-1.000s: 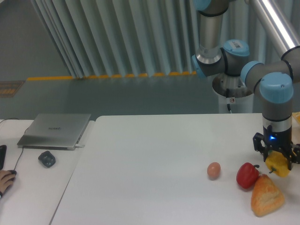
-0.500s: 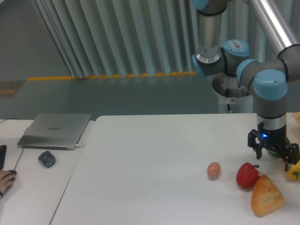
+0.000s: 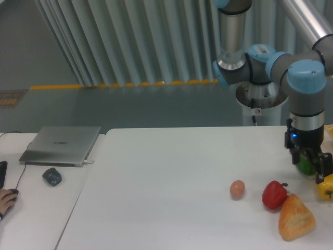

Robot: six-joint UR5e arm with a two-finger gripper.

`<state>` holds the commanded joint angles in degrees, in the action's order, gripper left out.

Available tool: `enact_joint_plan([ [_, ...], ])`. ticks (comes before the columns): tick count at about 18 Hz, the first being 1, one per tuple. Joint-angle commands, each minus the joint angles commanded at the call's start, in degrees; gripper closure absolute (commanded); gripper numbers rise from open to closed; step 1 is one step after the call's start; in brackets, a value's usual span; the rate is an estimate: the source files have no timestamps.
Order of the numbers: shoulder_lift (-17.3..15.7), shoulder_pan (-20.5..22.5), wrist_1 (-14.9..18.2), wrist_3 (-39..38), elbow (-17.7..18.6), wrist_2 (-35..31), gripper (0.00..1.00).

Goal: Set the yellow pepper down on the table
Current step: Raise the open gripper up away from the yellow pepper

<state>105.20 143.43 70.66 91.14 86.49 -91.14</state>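
Counter: you have a wide white counter (image 3: 171,177) with rounded corners; a smaller white desk (image 3: 36,208) stands against its left edge.
Room: behind it you see a grey floor with a yellow stripe and a wall of pale vertical slats.
Desk items: a closed grey laptop (image 3: 61,145) and a small dark object (image 3: 52,176) beside it; at the left border, fingers rest on the desk.
Arm: your UR5e arm (image 3: 304,94) comes down at the right side, wrist pointing straight down over the counter's right edge.
Hand: the hand (image 3: 311,160) hangs well above the counter with its fingers apart and nothing between them.
Yellow pepper: the yellow pepper (image 3: 326,187) lies on the counter at the right border, just right of the hand and partly cut off.
Green pepper: a green pepper (image 3: 305,167) sits half hidden behind the hand.
Other food: a red pepper (image 3: 274,194) touches a triangular bread piece (image 3: 295,217); a brown egg (image 3: 237,189) lies to their left, apart.
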Motion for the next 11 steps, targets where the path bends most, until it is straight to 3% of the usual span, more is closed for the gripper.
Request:
enact_joint_plan([
  [2, 0.0, 1.1, 1.3, 1.2, -1.2, 0.0, 0.00],
  [8, 2.1, 2.5, 9.6, 7.5, -6.1, -0.1, 0.00],
  [11, 2.3, 2.6, 9.5, 7.6, -5.5, 0.4, 0.00],
])
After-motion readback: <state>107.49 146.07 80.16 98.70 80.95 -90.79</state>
